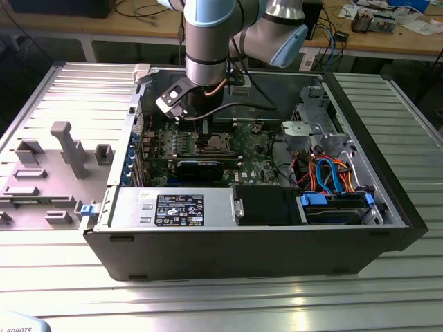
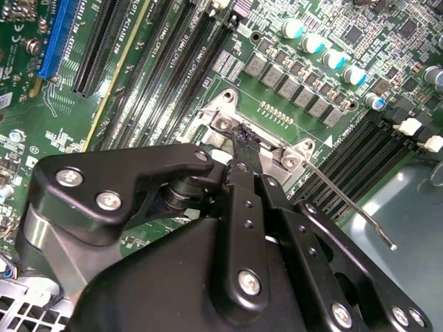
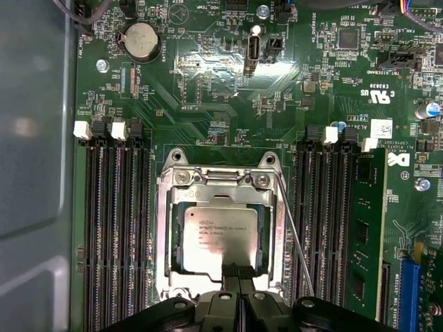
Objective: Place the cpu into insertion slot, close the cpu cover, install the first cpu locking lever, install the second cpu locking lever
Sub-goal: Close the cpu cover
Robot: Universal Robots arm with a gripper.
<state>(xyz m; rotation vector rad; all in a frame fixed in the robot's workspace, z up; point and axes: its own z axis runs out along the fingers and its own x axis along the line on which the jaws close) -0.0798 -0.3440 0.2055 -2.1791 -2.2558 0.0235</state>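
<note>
An open computer case [image 1: 387, 232] is carried on a ribbed metal worktop [image 1: 228, 304]. The fingers [image 3: 231, 273] are closed together at the edge of the cpu cover [image 3: 165, 235], which is partly hidden by them. The cpu [image 3: 216, 232] is seen seated in the insertion slot [image 3: 221, 170] under the cover.

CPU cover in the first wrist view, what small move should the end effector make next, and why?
Probably press down on the CPU cover: the CPU already sits under its window, the shut end effector meets the cover's edge, and the wire lever angles away, apparently unlatched.
</note>
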